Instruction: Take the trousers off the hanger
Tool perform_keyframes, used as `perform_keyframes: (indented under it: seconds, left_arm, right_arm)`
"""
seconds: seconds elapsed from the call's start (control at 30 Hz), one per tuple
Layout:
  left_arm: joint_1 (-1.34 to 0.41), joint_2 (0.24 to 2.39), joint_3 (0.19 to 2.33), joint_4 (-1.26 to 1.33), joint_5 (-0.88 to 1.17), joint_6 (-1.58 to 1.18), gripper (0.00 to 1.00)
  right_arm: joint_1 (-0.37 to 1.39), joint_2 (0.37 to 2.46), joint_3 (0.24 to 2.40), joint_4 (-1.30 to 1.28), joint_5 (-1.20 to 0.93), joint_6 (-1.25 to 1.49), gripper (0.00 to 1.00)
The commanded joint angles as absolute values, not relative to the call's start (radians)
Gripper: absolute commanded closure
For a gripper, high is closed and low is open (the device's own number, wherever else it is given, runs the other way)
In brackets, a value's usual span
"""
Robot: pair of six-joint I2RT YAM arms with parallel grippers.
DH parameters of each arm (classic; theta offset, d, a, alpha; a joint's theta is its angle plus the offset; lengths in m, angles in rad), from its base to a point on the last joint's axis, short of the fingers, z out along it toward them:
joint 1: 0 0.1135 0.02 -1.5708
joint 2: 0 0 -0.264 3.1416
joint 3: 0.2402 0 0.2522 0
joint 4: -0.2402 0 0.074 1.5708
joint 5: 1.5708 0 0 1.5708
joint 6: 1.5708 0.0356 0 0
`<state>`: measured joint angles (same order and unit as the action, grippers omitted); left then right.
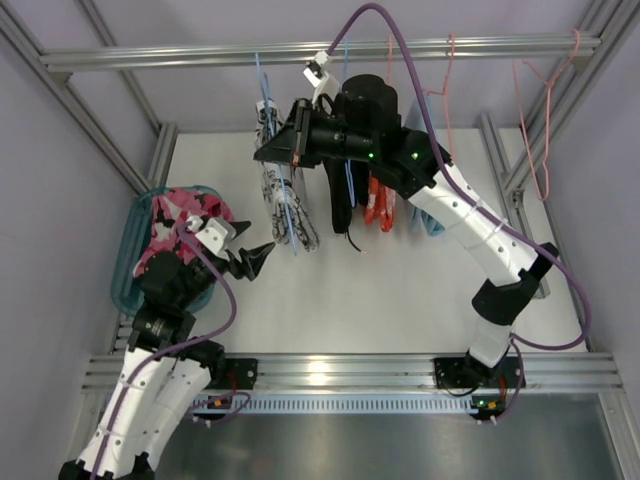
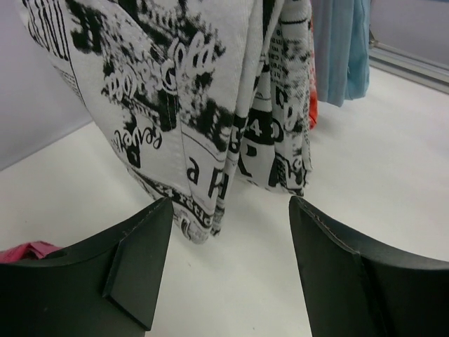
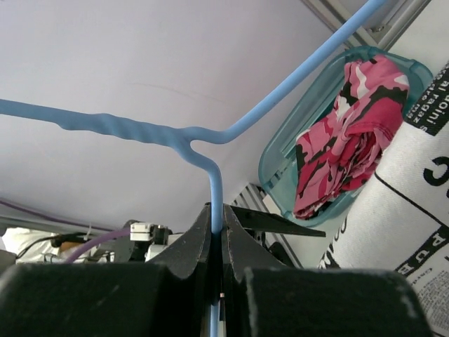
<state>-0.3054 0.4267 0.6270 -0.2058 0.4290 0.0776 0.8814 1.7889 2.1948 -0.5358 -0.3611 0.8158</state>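
On my far left the teal basket (image 1: 127,262) sits at the table (image 1: 400,300) edge, and the pink trousers (image 1: 178,216) lie bunched up inside it, bright pink broken by black and white patches, creased and folded over themselves. Just right of the basket my left gripper (image 1: 262,258) hovers well above the table with its fingers (image 2: 133,260) spread well apart and nothing between them; its tips point at the lower hem of the white trousers (image 2: 196,105). That pair hangs in long vertical folds, white cloth crowded with black lettering and newspaper-like blotches, its bottom edge well clear of the table. It hangs from the blue hanger (image 3: 140,130), whose twisted neck runs down into my right gripper (image 1: 296,148); those fingers are pressed together on the hanger's stem, high above the table near the rail (image 1: 200,55). Further right a black garment (image 1: 338,195), a red garment (image 1: 378,205) and a light blue garment (image 1: 432,222) hang side by side, and at the far right bare pink hangers (image 1: 545,130) hook over the rail.
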Motion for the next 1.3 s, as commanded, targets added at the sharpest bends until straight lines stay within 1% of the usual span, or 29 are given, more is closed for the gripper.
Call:
perform_keyframes:
  seconds: [0.0, 0.2, 0.3, 0.37, 0.53, 0.8, 0.93, 1.07, 1.13, 1.27]
  left_arm:
    - [-0.302, 0.462, 0.611, 0.049, 0.407, 0.064, 0.27]
    - [-0.310, 0.563, 0.600, 0.195, 0.330, 0.049, 0.27]
    - [-0.321, 0.586, 0.598, 0.215, 0.369, 0.043, 0.27]
    - [-0.343, 0.594, 0.597, 0.221, 0.379, 0.046, 0.24]
    - [-0.396, 0.612, 0.591, 0.230, 0.316, 0.057, 0.24]
    - [-0.431, 0.696, 0.620, 0.319, 0.290, 0.005, 0.23]
    - [-0.495, 0.733, 0.629, 0.356, 0.201, 0.005, 0.22]
    - [-0.508, 0.779, 0.644, 0.364, 0.048, -0.032, 0.26]
    - [-0.508, 0.798, 0.646, 0.365, -0.027, -0.017, 0.30]
    - [-0.508, 0.801, 0.646, 0.365, -0.061, -0.009, 0.34]
  right_arm:
    - [0.881, 1.743, 2.283, -0.437, -0.318, 0.821, 1.00]
    - [0.881, 1.755, 2.310, -0.451, -0.264, 0.856, 1.00]
    - [0.882, 1.759, 2.315, -0.454, -0.236, 0.856, 1.00]
    - [0.881, 1.759, 2.315, -0.456, -0.203, 0.853, 1.00]
    - [0.882, 1.761, 2.313, -0.448, -0.190, 0.856, 1.00]
    - [0.896, 1.770, 2.321, -0.448, -0.169, 0.859, 1.00]
    - [0.900, 1.770, 2.321, -0.448, -0.167, 0.859, 1.00]
    - [0.907, 1.764, 2.321, -0.445, -0.169, 0.853, 1.00]
    - [0.907, 1.756, 2.316, -0.446, -0.166, 0.850, 1.00]
    - [0.907, 1.746, 2.306, -0.448, -0.167, 0.847, 1.00]
